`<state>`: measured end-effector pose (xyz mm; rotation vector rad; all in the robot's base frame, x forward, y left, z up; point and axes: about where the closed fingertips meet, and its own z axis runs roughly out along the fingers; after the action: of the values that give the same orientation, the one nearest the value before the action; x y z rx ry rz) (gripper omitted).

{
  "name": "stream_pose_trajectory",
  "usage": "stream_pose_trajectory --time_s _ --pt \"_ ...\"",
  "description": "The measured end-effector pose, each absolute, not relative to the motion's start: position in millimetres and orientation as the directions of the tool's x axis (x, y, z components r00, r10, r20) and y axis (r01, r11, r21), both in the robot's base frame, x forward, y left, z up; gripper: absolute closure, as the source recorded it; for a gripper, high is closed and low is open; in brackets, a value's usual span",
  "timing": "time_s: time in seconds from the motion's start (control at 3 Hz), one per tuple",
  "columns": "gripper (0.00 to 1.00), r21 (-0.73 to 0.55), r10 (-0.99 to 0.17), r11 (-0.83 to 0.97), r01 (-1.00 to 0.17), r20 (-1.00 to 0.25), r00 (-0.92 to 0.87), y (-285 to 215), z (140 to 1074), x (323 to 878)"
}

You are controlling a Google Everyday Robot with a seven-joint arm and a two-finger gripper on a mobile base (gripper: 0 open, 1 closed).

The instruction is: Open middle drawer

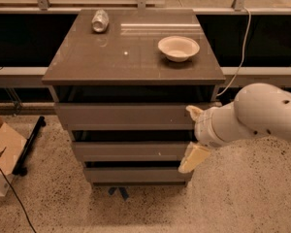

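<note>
The middle drawer [131,151] sits shut, just left of the gripper [186,140]. Its 2 fingers are spread wide at the front's right end, likely to catch the handleless panel's edge.

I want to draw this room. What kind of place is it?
Probably a robot test lab, not a home: a lone drawer cabinet on speckled floor, a loose cable, and the pincer open beside the middle drawer's right end.
</note>
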<state>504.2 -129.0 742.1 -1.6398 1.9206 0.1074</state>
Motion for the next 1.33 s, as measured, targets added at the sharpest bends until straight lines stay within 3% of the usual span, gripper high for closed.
stream_pose_trajectory --time_s 0.67,1.33 --pt "0.0 -0.306 -0.867 0.236 -0.922 -0.496 -0.058 -124 721 510" --pt "0.0 -0.277 -0.801 0.314 -0.908 -0.591 -0.097 -127 643 526"
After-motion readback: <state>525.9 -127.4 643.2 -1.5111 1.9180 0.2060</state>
